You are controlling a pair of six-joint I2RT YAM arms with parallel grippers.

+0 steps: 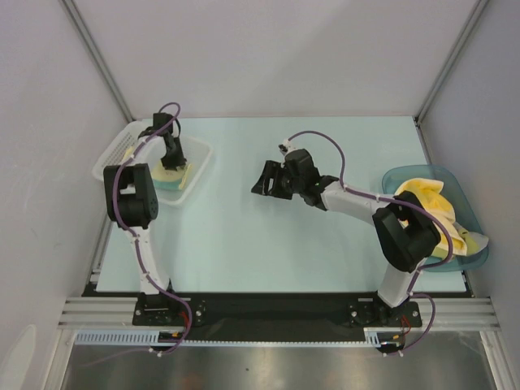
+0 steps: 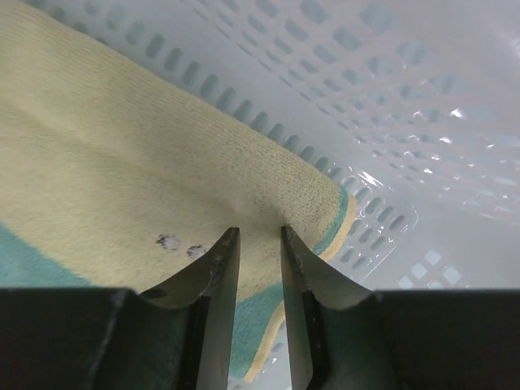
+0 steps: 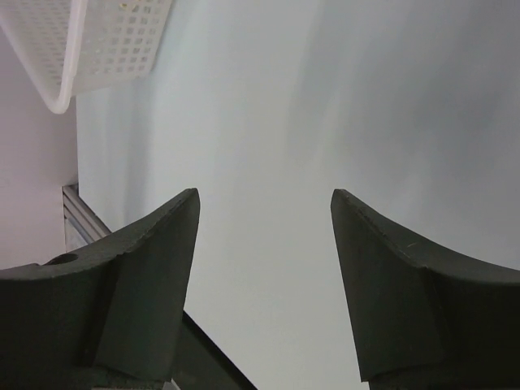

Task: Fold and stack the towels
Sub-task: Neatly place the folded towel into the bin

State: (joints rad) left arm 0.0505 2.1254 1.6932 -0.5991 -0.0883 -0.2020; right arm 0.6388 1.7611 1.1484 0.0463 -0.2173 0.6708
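Inside the white mesh basket (image 1: 114,154) lies a folded pale yellow towel (image 2: 122,162) on top of a teal towel with a yellow edge (image 2: 20,260). My left gripper (image 2: 260,231) reaches down into the basket with its tips over the yellow towel's right part. Its jaws stand a little apart with nothing pinched between them. In the top view the left gripper (image 1: 172,162) is over the stacked towels (image 1: 183,175). My right gripper (image 1: 262,180) hovers over the middle of the table. In its own view the right gripper (image 3: 264,195) is open wide and holds nothing. More yellow towels (image 1: 431,207) lie crumpled in the blue tub (image 1: 402,175).
The basket's perforated wall (image 2: 390,97) rises close behind the towel stack. The blue tub sits at the table's right edge beside the right arm's elbow. The basket's corner (image 3: 106,41) shows at the upper left of the right wrist view. Grey walls enclose the pale table (image 1: 244,236).
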